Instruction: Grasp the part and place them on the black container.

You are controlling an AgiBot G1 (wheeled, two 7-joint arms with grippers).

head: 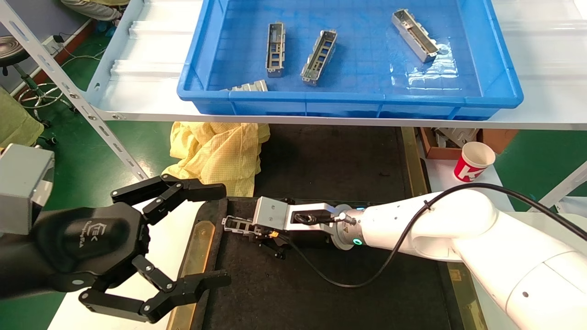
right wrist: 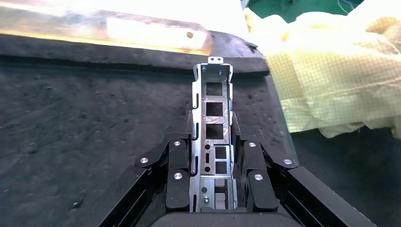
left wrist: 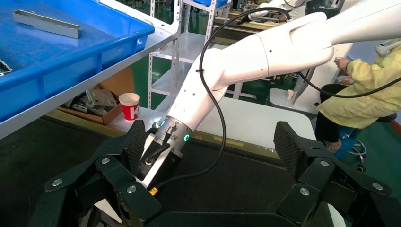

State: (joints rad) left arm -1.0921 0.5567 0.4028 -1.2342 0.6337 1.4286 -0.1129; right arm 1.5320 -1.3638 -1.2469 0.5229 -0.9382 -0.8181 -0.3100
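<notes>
Over the black container (right wrist: 71,132), right gripper (right wrist: 213,177) clamps a part (right wrist: 213,137); left gripper (head: 202,238) gapes.

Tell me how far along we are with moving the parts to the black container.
Done: no part is visibly lying released on the black container. In hand: the right gripper is shut on a part, low over the container's far-left area. Left: four parts remain in the blue bin. The left gripper is open, idle beside the container.
</notes>
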